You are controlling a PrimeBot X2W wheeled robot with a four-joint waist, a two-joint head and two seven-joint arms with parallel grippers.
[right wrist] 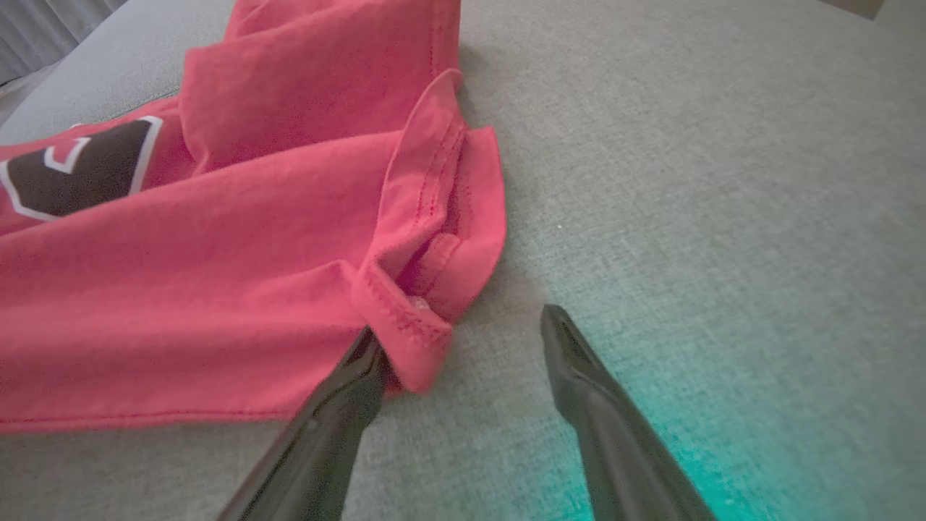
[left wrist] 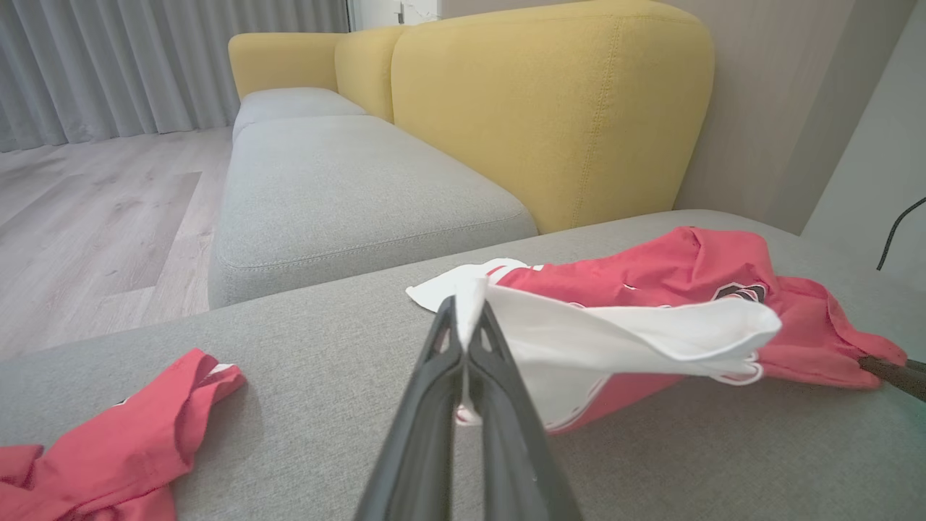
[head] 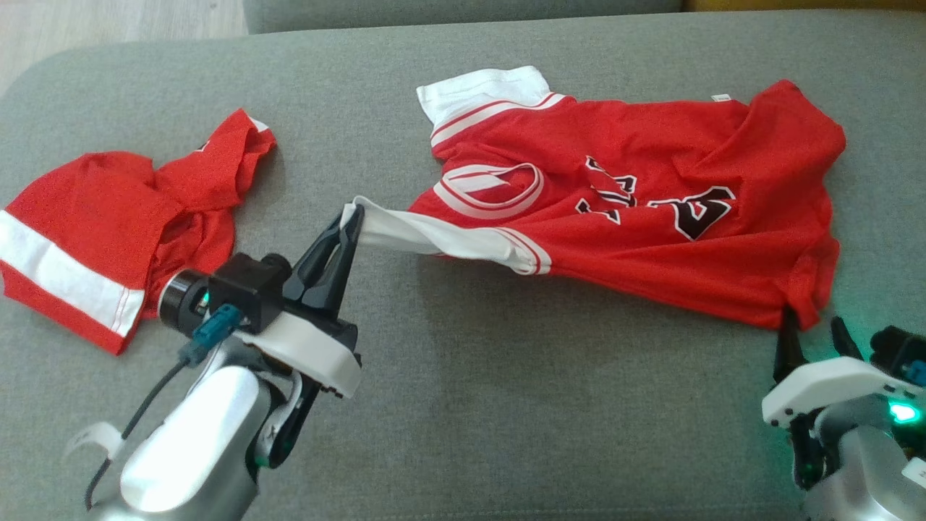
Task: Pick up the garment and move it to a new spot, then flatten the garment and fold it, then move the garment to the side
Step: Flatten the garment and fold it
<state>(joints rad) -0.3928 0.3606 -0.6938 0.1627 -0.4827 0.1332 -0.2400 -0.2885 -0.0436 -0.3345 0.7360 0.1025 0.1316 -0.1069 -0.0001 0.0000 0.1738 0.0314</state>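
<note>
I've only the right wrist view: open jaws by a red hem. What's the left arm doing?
Observer: The left gripper, jaws shut, pinches the sleeve, holding it above the cushion.
Operator: Which way does the jersey lie?
Observer: The jersey lies print up, its collar toward the robot's left.
Operator: Anything else there?
Observer: A second red garment lies crumpled farther left.

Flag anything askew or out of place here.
The red jersey lies rumpled: its white sleeve is stretched out in the shut left gripper, its hem corner by the open right gripper folded over. Another red garment sits crumpled nearby.
</note>
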